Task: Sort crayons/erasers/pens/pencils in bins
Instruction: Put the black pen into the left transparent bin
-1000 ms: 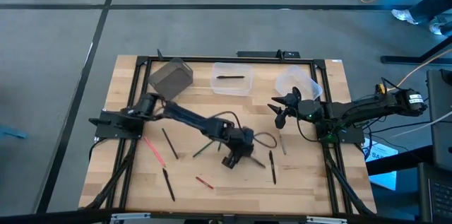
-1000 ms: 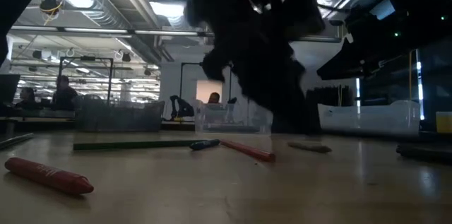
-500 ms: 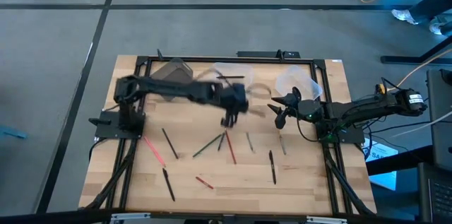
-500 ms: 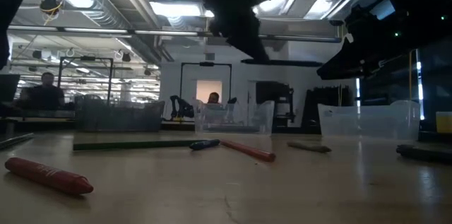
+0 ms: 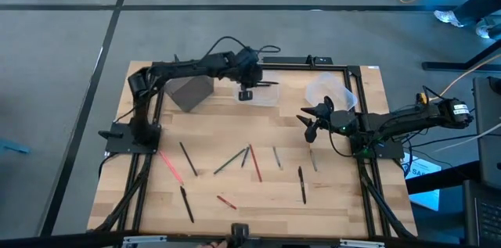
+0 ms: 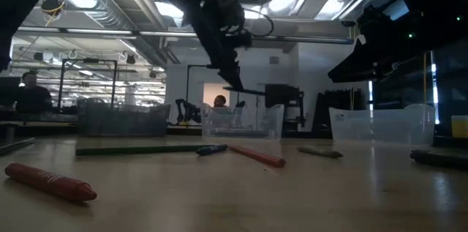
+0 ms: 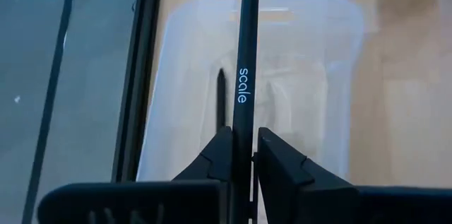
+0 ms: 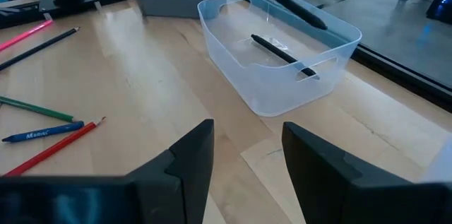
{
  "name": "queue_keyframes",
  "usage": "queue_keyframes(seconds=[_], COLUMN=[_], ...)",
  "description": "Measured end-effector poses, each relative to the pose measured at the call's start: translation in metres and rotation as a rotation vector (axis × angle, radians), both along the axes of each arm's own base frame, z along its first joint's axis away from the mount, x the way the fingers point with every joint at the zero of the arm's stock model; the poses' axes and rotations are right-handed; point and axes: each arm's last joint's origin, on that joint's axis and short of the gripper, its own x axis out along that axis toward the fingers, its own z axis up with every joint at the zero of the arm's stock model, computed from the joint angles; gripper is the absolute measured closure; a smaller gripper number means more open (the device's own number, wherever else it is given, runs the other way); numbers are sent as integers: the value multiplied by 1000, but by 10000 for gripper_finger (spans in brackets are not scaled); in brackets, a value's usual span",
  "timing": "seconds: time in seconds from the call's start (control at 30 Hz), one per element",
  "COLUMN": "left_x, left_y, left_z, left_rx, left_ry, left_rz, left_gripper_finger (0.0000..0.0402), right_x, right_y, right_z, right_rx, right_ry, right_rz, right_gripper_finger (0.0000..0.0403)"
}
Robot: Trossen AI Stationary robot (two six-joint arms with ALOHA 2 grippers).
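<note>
My left gripper (image 5: 246,91) hangs over the clear squarish tub (image 5: 270,98) at the far edge, shut on a black pen (image 7: 244,75) marked "scale". Another black pen (image 7: 220,97) lies on the tub's bottom. The grey box (image 5: 190,88) stands to the tub's left and the clear rounded tub (image 5: 329,91) to its right. Pink (image 5: 171,166), green (image 5: 227,162), red (image 5: 255,162), grey (image 5: 276,156) and black (image 5: 301,184) sticks lie flat on the table's middle and near part. My right gripper (image 8: 247,146) waits open near the rounded tub. My left gripper pinches the black pen between its two fingers near the pen's rear end (image 7: 242,133), coming from above. The pen is lifted clear and lies about level above the squarish tub (image 6: 241,122), its long front part (image 6: 247,90) sticking out toward the table's right.
More sticks lie near the front: a short red one (image 5: 227,200), a black one (image 5: 186,203), another black one (image 5: 188,158) and a grey one (image 5: 313,158). A black frame (image 5: 235,66) runs around the table. Bare wood lies between the tubs and the sticks.
My left gripper has risen from the sticks at the table's middle and swung toward the far edge, carrying the black pen lifted clear. It now hangs above the clear squarish tub. The sticks it stood over show again on the table.
</note>
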Motion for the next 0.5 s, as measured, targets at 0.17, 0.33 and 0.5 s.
queue_keyframes(seconds=[0.17,0.33,0.5], left_x=[5,10,12], left_y=[15,16,19], left_z=[-25,-47,-61], left_rx=[-18,-55,-70], left_ry=[14,48,76], left_rz=[39,67,102], left_gripper_finger=[361,360,339], right_x=[0,0,0], right_y=[0,0,0], right_z=[0,0,0], right_rx=[2,1,2], right_ry=[-3,-2,-1], right_rz=[-2,-2,-2], right_gripper_finger=[231,231,231])
